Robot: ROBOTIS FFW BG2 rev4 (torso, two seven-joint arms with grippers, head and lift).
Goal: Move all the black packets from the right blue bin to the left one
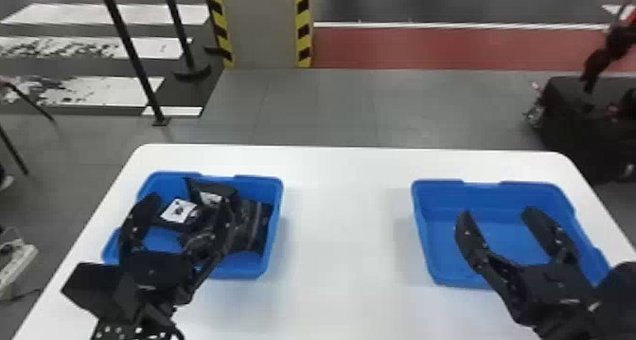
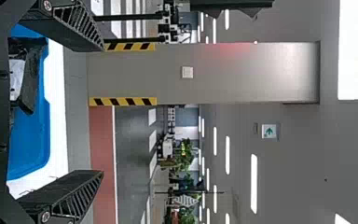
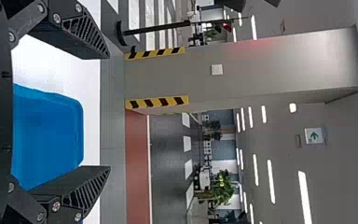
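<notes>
Left-frame blue plastic bin (image 1: 276,230): black packets (image 1: 253,225).
Right-frame blue plastic bin (image 1: 501,244): transfer complete, I judge.
Left black fingers (image 1: 135,223), right black fingers (image 1: 468,237): apart.

I record a large industrial-type hall: hazard-striped pillar (image 1: 265,26) beyond my table (image 1: 345,220), white bars (image 1: 71,14) painted at far left, strip lights (image 2: 254,182) and green pictogram sign (image 2: 269,131) overhead.

I have wide free passage over the worktop (image 1: 340,220) between the right blue bin (image 1: 501,232) and the left bin (image 1: 241,269); the right one is open inside, but black packets (image 1: 253,220) obstruct the left one beside its right wall.
</notes>
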